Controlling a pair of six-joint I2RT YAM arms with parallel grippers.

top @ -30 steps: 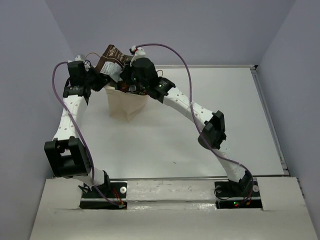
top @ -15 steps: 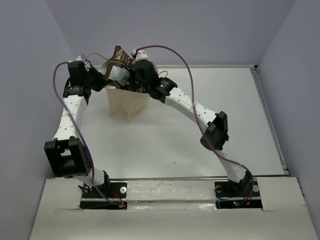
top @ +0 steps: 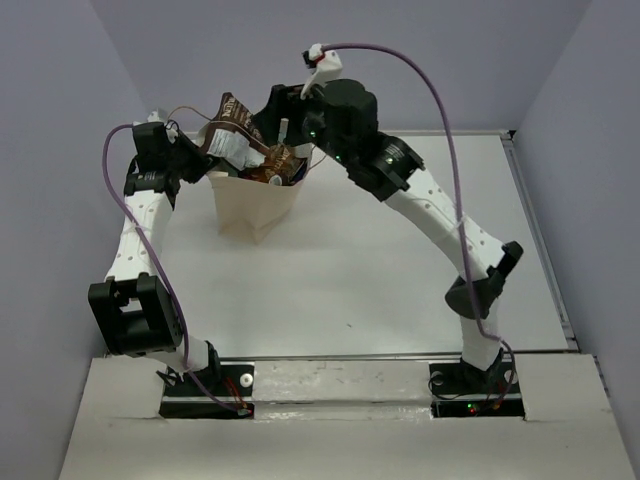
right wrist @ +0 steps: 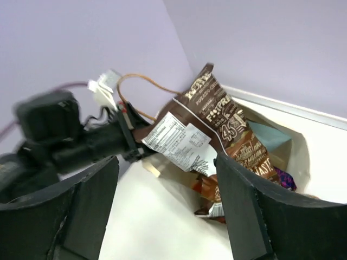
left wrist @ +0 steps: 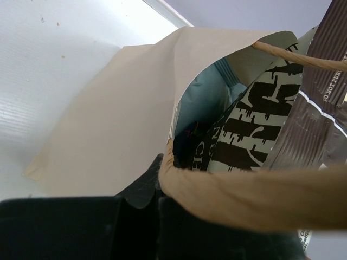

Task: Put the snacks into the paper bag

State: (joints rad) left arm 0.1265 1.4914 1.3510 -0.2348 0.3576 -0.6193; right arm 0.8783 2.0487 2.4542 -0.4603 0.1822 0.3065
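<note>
The paper bag (top: 250,205) stands upright at the back left of the table. My left gripper (top: 200,158) is shut on the bag's left rim (left wrist: 244,197), with the cord handle (left wrist: 295,56) arching above. A dark brown snack packet (top: 228,125) sticks up out of the bag's mouth, leaning left. More packets lie inside: a brown one (right wrist: 209,189), a purple one (right wrist: 284,180) and a light blue one (left wrist: 206,103). My right gripper (top: 281,120) hovers above the bag's right rim, open and holding nothing. In the right wrist view its fingers (right wrist: 244,211) flank the brown packet (right wrist: 217,108).
The white table (top: 400,260) stretches to the right and in front of the bag. Purple walls close in at the back and on both sides. My right arm's elbow (top: 485,285) hangs over the table's right half.
My right gripper let go of the dark brown packet, opened wide and rose up and to the right. The packet stays poking out of the bag. The left gripper holds still.
</note>
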